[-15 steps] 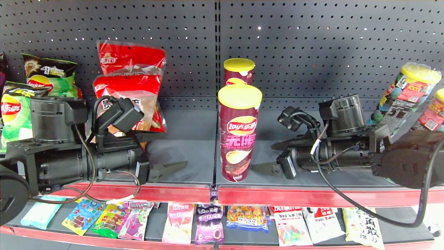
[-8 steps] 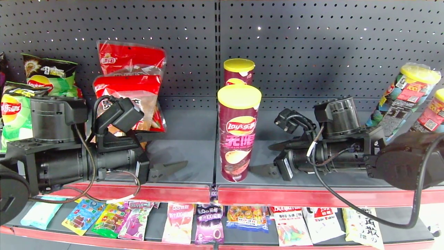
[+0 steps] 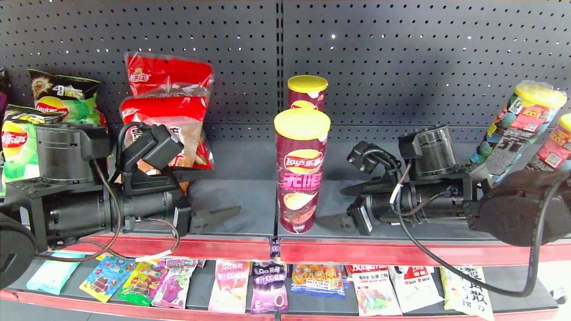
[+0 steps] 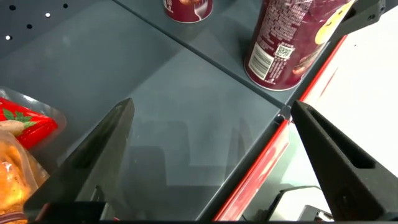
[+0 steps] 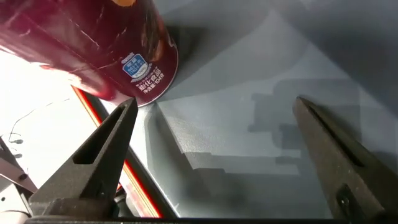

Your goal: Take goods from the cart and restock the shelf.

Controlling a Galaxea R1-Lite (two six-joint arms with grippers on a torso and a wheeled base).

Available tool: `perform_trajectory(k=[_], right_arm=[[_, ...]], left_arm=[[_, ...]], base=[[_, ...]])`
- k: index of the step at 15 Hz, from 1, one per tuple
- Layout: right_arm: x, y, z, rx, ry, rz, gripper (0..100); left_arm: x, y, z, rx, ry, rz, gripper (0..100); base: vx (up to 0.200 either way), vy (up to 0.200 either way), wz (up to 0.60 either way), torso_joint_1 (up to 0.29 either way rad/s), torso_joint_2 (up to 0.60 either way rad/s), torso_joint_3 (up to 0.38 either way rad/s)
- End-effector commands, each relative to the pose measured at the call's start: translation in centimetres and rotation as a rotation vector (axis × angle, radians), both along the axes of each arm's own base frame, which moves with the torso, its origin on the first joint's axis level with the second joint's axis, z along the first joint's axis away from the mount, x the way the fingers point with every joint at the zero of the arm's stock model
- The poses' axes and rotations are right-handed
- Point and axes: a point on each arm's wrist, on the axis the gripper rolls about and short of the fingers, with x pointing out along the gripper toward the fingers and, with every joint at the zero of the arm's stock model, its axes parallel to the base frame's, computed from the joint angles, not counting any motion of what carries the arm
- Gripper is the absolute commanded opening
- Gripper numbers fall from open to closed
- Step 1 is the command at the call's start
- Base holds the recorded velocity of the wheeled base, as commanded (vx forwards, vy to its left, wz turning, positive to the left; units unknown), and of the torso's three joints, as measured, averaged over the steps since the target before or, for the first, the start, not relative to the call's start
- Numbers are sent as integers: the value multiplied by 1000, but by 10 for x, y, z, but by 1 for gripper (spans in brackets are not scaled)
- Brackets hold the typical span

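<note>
Chips can at shelf front lip. Left gripper and right gripper flank it, jaws apart. Bare floor between left gripper and can.

Shelf: grey deck, red front lip, pegboard back.
Between left claw and right claw: maroon chip can upright, just beside the right claw (second can behind it).
Behind left claw: red snack bags, green chip bags.
Beyond right claw: wrapped tubes, leaning.
Lower shelf: flat packets.
</note>
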Motion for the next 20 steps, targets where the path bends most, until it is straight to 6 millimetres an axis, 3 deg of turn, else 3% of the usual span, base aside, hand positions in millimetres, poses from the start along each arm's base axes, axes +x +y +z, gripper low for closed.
perform_trajectory(k=[1, 3, 6, 8, 10, 13, 16, 17, 18, 20], right_arm=[[1, 1, 1, 1, -4, -1, 100], [0, -1, 3, 6, -7, -7, 100], [-17, -11, 27, 55, -54, -29, 100], [-49, -22, 53, 98, -127, -2, 100], [-80, -32, 62, 125, -163, 34, 100], [-149, -71, 63, 179, -226, 90, 100], [-188, -106, 68, 231, -313, 33, 100], [-196, -118, 70, 218, -326, -36, 100], [-216, -142, 74, 186, -360, -213, 100], [-248, -165, 70, 130, -394, -483, 100]], left_arm=[[0, 0, 1, 0, -3, 0, 100], [-1, 0, 0, 0, -3, 0, 100], [-2, 1, 2, -1, -11, -1, 100], [-3, 1, 1, 6, -11, 3, 100], [-10, 4, 0, 17, -11, 35, 100], [-46, 18, 4, 5, -33, 89, 100], [-84, 34, 9, -68, -33, 237, 100], [-93, 38, 10, -81, -43, 289, 100], [-111, 47, 9, -107, -67, 400, 100], [-138, 59, 4, -112, -72, 547, 100]], base=[[0, 0, 0, 0, 0, 0], [0, 0, 0, 0, 0, 0], [0, 0, 0, 0, 0, 0], [0, 0, 0, 0, 0, 0], [0, 0, 0, 0, 0, 0], [0, 0, 0, 0, 0, 0], [0, 0, 0, 0, 0, 0], [0, 0, 0, 0, 0, 0], [0, 0, 0, 0, 0, 0], [0, 0, 0, 0, 0, 0]])
